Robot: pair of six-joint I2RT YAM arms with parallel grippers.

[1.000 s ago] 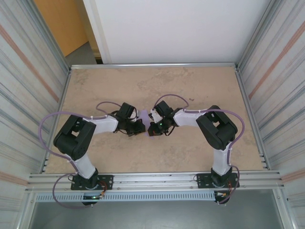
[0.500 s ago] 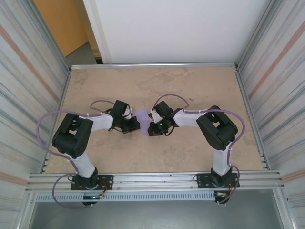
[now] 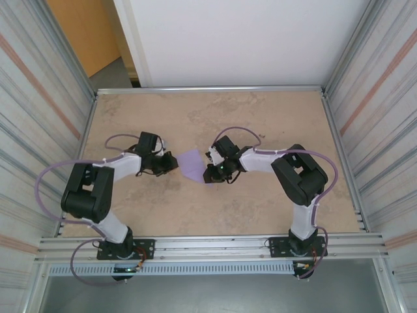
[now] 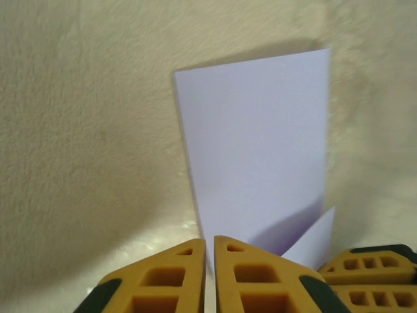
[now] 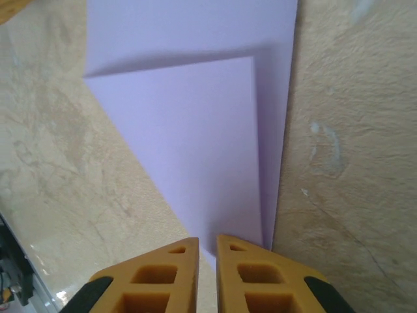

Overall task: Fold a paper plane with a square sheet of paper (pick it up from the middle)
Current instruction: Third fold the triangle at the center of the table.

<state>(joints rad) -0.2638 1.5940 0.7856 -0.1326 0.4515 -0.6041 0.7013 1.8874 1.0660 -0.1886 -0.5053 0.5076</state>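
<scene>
The lavender sheet of paper (image 3: 193, 163) was found lying near the middle of the tan table (image 3: 273, 124), between the two grippers. It was noted to be folded over. In the right wrist view an upper layer was seen laid across a lower one, with a strip of the lower layer left uncovered along one side. In the left wrist view a broad flap was seen, and a small corner of another layer was exposed beside it.

The left gripper (image 3: 169, 163) was observed low over the table, just beside the paper's left edge. Its yellow fingers (image 4: 172, 277) were seen almost together, with only a thin slit left between them. The paper's near corner reached that slit, but whether it was pinched could not be told.

The right gripper (image 3: 210, 173) was placed at the paper's near right corner. Its fingers (image 5: 156, 274) were likewise nearly closed, with the paper's tip running up to the gap, and a hold could not be confirmed
</scene>
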